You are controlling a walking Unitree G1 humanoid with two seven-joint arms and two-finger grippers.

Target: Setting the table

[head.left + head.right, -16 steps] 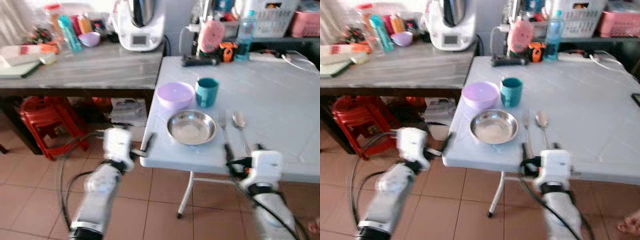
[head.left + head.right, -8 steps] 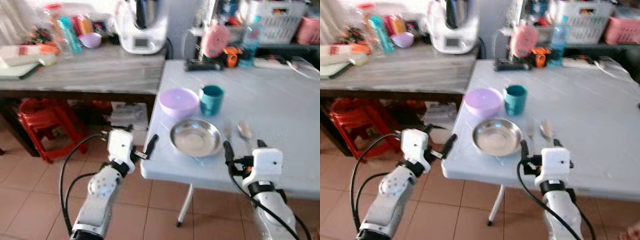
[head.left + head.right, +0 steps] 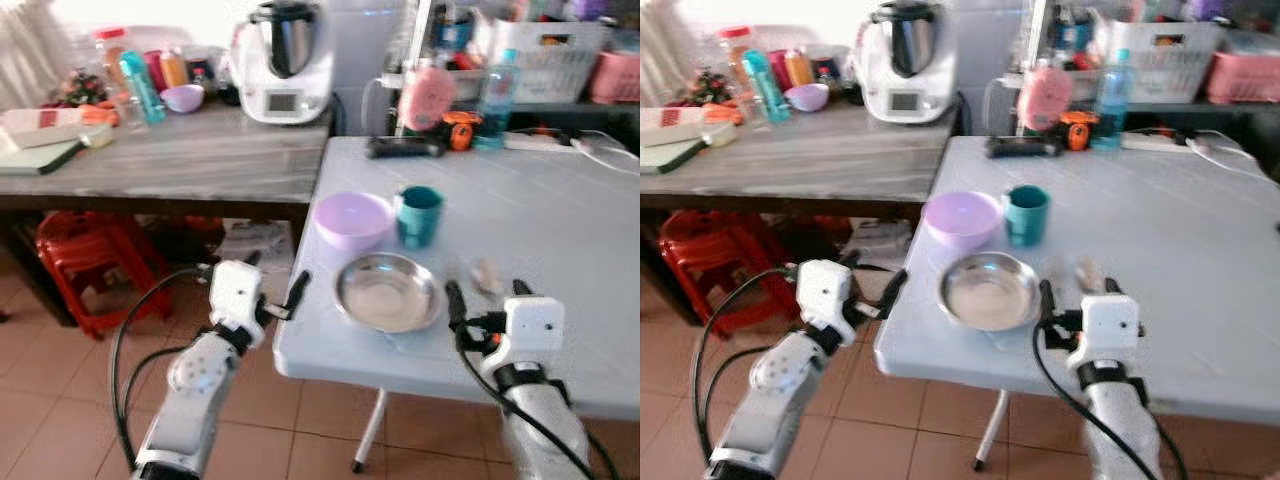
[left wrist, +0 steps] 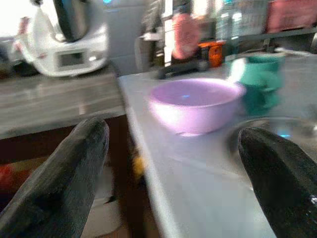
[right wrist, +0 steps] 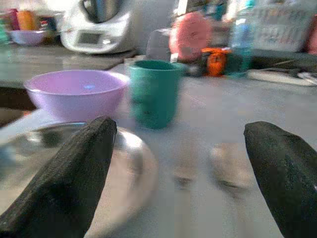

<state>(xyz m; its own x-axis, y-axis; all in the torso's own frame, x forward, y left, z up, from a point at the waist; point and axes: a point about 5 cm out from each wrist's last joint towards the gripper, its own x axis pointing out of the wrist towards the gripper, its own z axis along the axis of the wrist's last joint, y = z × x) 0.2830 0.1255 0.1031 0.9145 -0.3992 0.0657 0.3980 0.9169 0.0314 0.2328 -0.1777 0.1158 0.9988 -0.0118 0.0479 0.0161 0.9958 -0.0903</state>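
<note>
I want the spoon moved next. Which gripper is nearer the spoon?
Right. The right gripper hangs at the table's near edge just in front of the spoon; the left gripper is off the table's left corner, to the left of the steel plate.

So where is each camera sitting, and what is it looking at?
Left eye view: on the head, looking forward and down at the table; both arms show, left gripper at the table's corner, right gripper over its near edge.
Right eye view: same head, same scene.
Left wrist view: on the left wrist, looking past its fingers at the purple bowl.
Right wrist view: on the right wrist, looking past its fingers at the teal cup.
Shared: both wrist views show bowl, cup and steel plate.
</note>
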